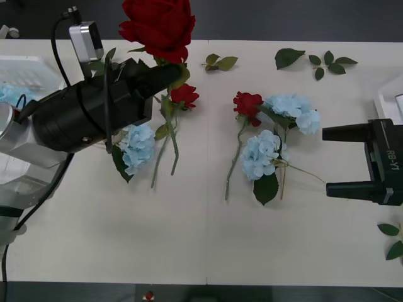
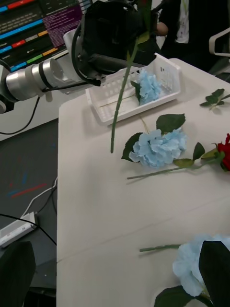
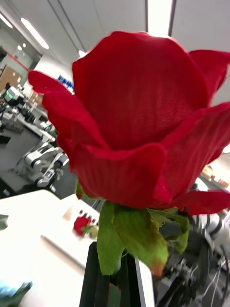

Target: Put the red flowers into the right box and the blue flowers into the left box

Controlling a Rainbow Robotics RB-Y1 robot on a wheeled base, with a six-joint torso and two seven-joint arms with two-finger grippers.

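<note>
My left gripper (image 1: 171, 74) is shut on the stem of a red flower (image 1: 157, 25) and holds it high above the table, bloom up (image 3: 139, 120), stem hanging free (image 2: 122, 91). Two more red flowers (image 1: 184, 95) (image 1: 247, 105) lie on the table. Blue flowers lie at the left (image 1: 137, 146) and in the middle (image 1: 293, 110) (image 1: 261, 154). The left box (image 1: 25, 69) at the far left holds one blue flower (image 2: 148, 86). The right box (image 1: 390, 94) shows its edge at the far right. My right gripper (image 1: 325, 160) hovers open just right of the middle blue flowers.
Loose green leaf sprigs lie along the table's far side (image 1: 220, 61) (image 1: 289, 58) (image 1: 330, 63) and near the right front (image 1: 391, 239). The front edge of the white table (image 1: 189, 245) is bare. A monitor (image 2: 38, 24) stands beyond the left box.
</note>
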